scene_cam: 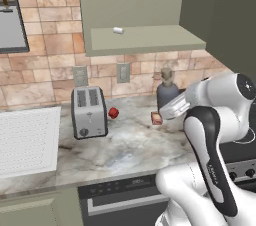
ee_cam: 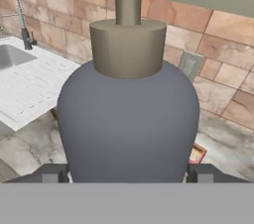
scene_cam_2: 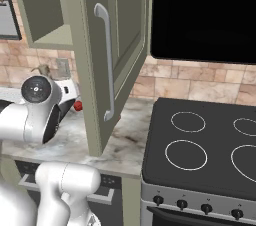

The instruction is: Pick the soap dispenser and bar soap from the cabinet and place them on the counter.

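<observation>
— Where's the gripper (ee_cam: 128,172) just now?

— Low over the counter (scene_cam: 125,145), its two dark fingertips (ee_cam: 53,172) spread wide with the soap dispenser (ee_cam: 128,119) standing right between them. The bottle nearly spans the gap; whether the tips actually press its sides, I can't tell.

— And the dispenser itself?

— Upright on the marbled stone, grey-blue body, tan collar and pump on top.

— The bar soap?

— The bar soap (scene_cam: 156,118) lies on the counter just beside the bottle's base, peeking out from behind it in the hand view.

— What's farther out?

— Beyond the bottle, a small red ball (scene_cam: 113,113), then a silver toaster (scene_cam: 88,111) near the tiled wall. Above the gripper the cabinet (scene_cam: 145,37) hangs open, a little white cylinder (scene_cam: 118,30) on its shelf, the cabinet door (scene_cam_2: 112,55) swung out toward the stovetop (scene_cam_2: 200,145). Farthest off, a sink (ee_cam: 10,54) with its faucet (ee_cam: 20,12).
</observation>
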You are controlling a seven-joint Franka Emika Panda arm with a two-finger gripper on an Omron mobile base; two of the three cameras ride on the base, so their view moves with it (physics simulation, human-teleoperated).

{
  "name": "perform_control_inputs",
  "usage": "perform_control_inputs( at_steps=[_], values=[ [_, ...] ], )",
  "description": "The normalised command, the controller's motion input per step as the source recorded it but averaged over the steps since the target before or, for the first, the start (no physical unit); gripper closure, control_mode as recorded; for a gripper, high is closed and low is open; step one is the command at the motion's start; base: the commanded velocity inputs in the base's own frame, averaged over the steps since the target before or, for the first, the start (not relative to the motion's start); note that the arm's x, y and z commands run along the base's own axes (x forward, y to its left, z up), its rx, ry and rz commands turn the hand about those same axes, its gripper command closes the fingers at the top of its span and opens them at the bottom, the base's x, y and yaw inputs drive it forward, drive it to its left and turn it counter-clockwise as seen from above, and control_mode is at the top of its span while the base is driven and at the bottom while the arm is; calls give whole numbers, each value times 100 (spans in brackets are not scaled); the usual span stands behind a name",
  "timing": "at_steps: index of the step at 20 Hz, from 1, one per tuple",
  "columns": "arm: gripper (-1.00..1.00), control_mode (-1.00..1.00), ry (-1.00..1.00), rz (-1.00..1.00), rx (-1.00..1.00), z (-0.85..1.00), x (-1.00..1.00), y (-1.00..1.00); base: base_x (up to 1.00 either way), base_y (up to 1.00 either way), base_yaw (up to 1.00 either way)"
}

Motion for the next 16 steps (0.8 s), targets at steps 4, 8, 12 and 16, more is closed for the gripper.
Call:
perform_control_inputs(
  at_steps=[4, 8, 12, 16],
  values=[
    [100, -100, -2, 0, 0, -33, 26, -4, 0, 0, 0],
    [100, -100, -3, 1, 0, -31, 39, -2, 0, 0, 0],
    [100, -100, -1, 2, 0, -35, 53, 0, 0, 0, 0],
    [100, -100, 0, 2, 0, -38, 58, 0, 0, 0, 0]
  ],
)
